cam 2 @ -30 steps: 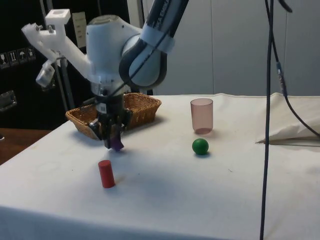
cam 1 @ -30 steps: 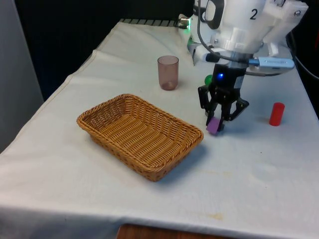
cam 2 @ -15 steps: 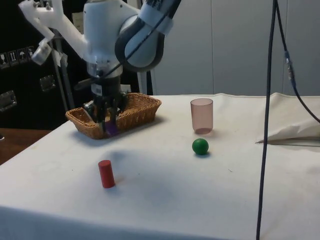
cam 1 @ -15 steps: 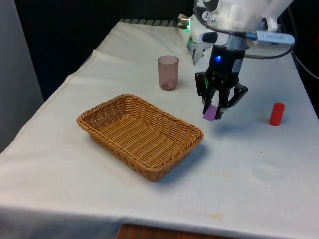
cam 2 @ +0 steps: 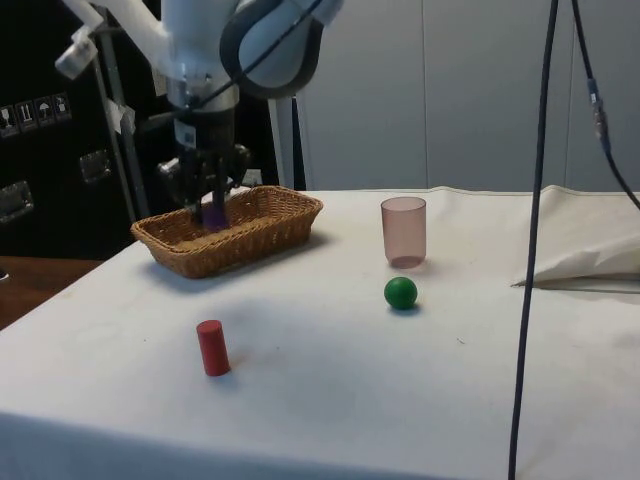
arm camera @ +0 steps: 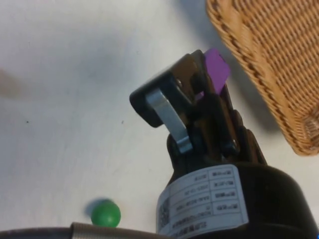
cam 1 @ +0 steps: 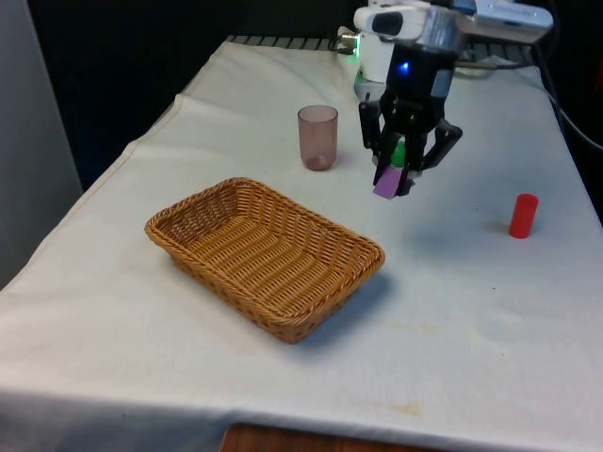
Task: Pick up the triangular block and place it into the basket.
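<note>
- We see the gripper (cam 1: 389,179) clenched on the purple triangular block (cam 1: 386,183), held high above the cloth;
- the basket (cam 1: 179,239) lies to the front view's left and nearer; we judge a leftward carry comes next.

White-clothed table (cam 1: 490,320), black curtains (cam 1: 122,56), dark cabinets (cam 2: 50,120)

The front view looks down across the white-clothed tabletop (cam 1: 283,113). The side view sits low at its edge. Both share the woven wicker basket (cam 1: 264,254) (cam 2: 235,228), which the close wrist view catches too (arm camera: 279,64).
</note>
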`<state>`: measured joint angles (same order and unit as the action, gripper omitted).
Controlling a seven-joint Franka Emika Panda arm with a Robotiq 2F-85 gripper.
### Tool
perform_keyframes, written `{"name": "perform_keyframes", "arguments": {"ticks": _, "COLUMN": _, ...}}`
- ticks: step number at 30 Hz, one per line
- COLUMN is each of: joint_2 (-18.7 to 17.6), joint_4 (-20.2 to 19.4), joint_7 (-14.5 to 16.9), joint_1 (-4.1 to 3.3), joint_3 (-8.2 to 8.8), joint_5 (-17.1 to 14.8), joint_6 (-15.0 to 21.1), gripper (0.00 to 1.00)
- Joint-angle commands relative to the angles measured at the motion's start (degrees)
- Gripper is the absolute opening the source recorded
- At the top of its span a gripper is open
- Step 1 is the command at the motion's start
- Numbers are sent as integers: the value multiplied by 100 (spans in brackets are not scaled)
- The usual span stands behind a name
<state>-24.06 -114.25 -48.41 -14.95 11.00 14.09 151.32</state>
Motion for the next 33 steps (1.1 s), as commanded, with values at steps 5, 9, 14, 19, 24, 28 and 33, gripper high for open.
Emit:
{"name": "perform_keyframes", "arguments": {"ticks": 5, "joint_2": 212, "joint_4": -34, "joint_7": 149, "joint_1": 29, "joint_3": 52, "joint_5": -6, "joint_6": -143, "gripper": 34}}
{"name": "perform_keyframes", "arguments": {"ticks": 9, "joint_2": 309, "joint_4": -34, "joint_7": 286, "joint_1": 40, "joint_3": 126, "joint_5": 0, "joint_6": -166, "gripper": 34}}
{"name": "perform_keyframes", "arguments": {"ticks": 14, "joint_2": 407, "joint_4": -29, "joint_7": 498, "joint_1": 40, "joint_3": 241, "joint_5": 0, "joint_6": -166, "gripper": 34}}
{"name": "perform_keyframes", "arguments": {"ticks": 19, "joint_2": 418, "joint_4": -6, "joint_7": 636, "joint_1": 57, "joint_3": 309, "joint_5": 0, "joint_6": -149, "gripper": 34}}
{"name": "perform_keyframes", "arguments": {"ticks": 24, "joint_2": 252, "joint_4": 183, "joint_7": 808, "joint_1": 97, "joint_3": 441, "joint_5": -11, "joint_6": -138, "gripper": 34}}
{"name": "perform_keyframes", "arguments": {"ticks": 28, "joint_2": 132, "joint_4": 292, "joint_7": 848, "joint_1": 103, "joint_3": 510, "joint_5": -6, "joint_6": -103, "gripper": 34}}
{"name": "perform_keyframes", "arguments": {"ticks": 33, "joint_2": -149, "joint_4": 498, "joint_7": 911, "joint_1": 126, "joint_3": 636, "joint_5": -11, "joint_6": 17, "gripper": 34}}
